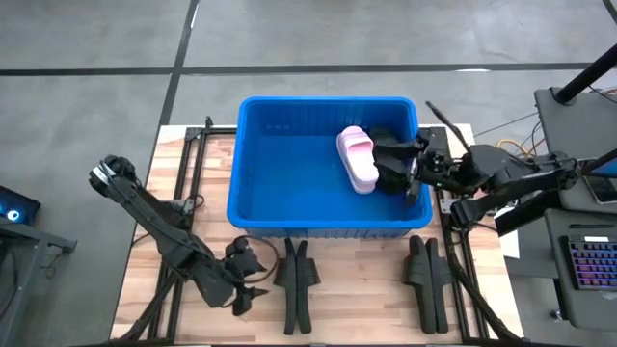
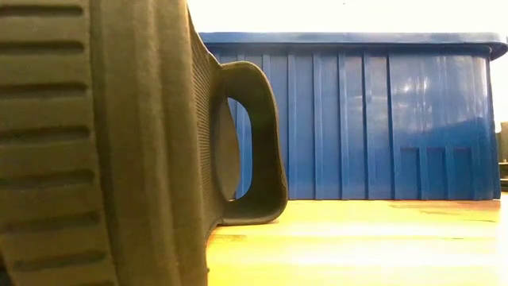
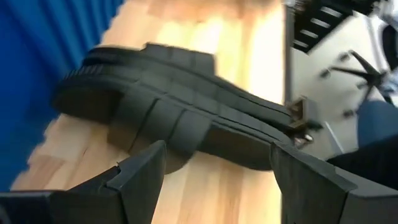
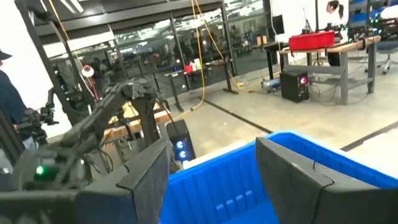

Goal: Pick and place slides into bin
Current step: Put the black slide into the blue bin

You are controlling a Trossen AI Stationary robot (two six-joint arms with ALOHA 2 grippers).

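Left gripper (image 1: 253, 292) hovered well above the table's near edge, in front of the bin's left corner, fingers spread wide and grasping nothing. Left wrist view showed its two dark fingers (image 3: 140, 171) apart, with a black slide pair (image 3: 180, 118) lying on its side on the wooden table (image 3: 242, 43) just ahead of them, not between them, blue bin wall to one side.

Next along the near edge, that black slide pair (image 1: 297, 280) stood on edge in front of the bin, beside and below the left gripper. Low view was mostly filled by a black slide's ribbed sole and strap (image 2: 238, 143), bin wall (image 2: 365, 119) behind it.

Blue bin (image 1: 289, 164) sat mid-table toward the far side. Inside it, toward its right half, lay a light pink slide (image 1: 358, 159), touching or just beside a black slide (image 1: 390, 159) to its right.

Second black slide pair (image 1: 427, 280) stood on edge at the near edge, in front of the bin's right corner, well apart from the first pair.

Right gripper (image 1: 413, 169) hung over the bin's right end, beside the black slide there. Right wrist view showed its fingers (image 4: 149, 171) open and empty above the bin rim (image 4: 298, 143). A person (image 4: 11, 102) stood in the room beyond.
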